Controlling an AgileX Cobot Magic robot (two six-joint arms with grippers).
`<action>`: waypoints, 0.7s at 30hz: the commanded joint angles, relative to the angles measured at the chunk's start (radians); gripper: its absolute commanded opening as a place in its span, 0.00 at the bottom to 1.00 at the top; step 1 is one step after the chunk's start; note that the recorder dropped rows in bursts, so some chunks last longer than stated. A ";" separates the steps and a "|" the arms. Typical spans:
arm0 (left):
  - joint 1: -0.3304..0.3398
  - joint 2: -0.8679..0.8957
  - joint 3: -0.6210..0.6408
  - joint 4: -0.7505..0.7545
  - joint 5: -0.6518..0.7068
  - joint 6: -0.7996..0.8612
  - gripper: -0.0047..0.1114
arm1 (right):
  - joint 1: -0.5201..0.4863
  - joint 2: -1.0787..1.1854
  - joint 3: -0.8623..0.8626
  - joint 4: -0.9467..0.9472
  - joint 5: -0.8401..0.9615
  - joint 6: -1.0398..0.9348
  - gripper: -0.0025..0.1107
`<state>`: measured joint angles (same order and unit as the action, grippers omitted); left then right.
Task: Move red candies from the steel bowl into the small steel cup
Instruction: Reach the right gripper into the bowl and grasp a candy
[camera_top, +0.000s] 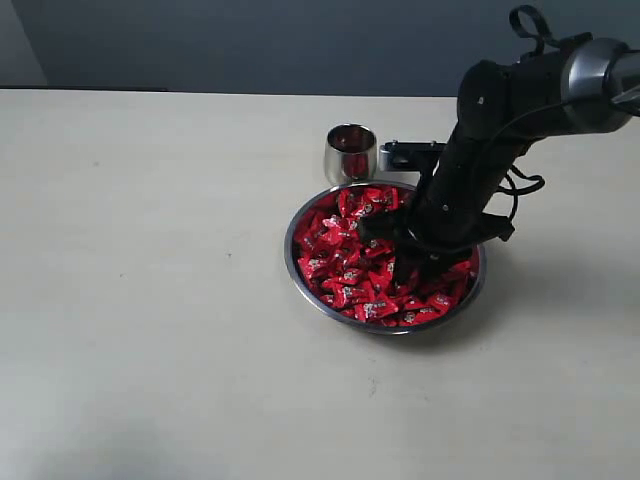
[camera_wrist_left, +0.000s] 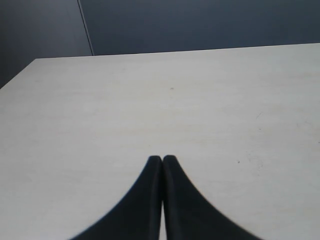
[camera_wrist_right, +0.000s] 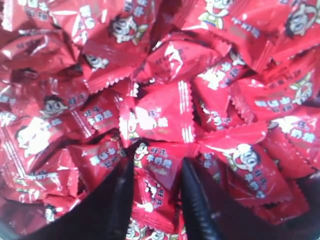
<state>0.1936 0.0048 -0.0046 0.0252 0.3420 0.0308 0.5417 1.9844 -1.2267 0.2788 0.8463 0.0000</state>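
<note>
In the steel bowl (camera_top: 289, 248): the red candies (camera_top: 338, 255) lie heaped to just under the rim and cover the whole floor.
Print on the wrappers: a cartoon boy's face with dark hair, wide eyes and an open mouth, beside two short rows of white Chinese characters. The close wrist view is too soft to read them surely.
Wrapper material: glossy red foil, crinkled and pillow-shaped, with saw-tooth crimped ends that catch white highlights.
Bowl shape: wide, shallow and round, polished steel with a thin bright rim.
Small steel cup (camera_top: 350, 152): a rounded, mirror-bright tumbler, upright just beside the bowl's far rim. Its inside shows red; I cannot tell whether that is reflection or candy.
Right gripper (camera_wrist_right: 156, 169): black tapered fingers stand apart, tips down in the pile in the bowl's right half. One candy lies in the gap; whether the fingers press it cannot be told.
Left gripper (camera_wrist_left: 162, 160): smooth matte-black fingers, tips pressed together, over bare tabletop.
Table (camera_top: 150, 300): pale, matte, flat, faintly speckled.
</note>
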 joint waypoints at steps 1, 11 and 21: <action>-0.007 -0.005 0.005 0.002 -0.008 -0.001 0.04 | -0.001 0.000 -0.006 -0.046 0.011 0.024 0.31; -0.007 -0.005 0.005 0.002 -0.008 -0.001 0.04 | -0.001 0.000 -0.006 -0.051 0.031 0.050 0.31; -0.007 -0.005 0.005 0.002 -0.008 -0.001 0.04 | 0.002 0.000 -0.006 0.022 -0.022 0.050 0.31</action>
<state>0.1936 0.0048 -0.0046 0.0252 0.3420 0.0308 0.5417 1.9844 -1.2267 0.2865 0.8419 0.0485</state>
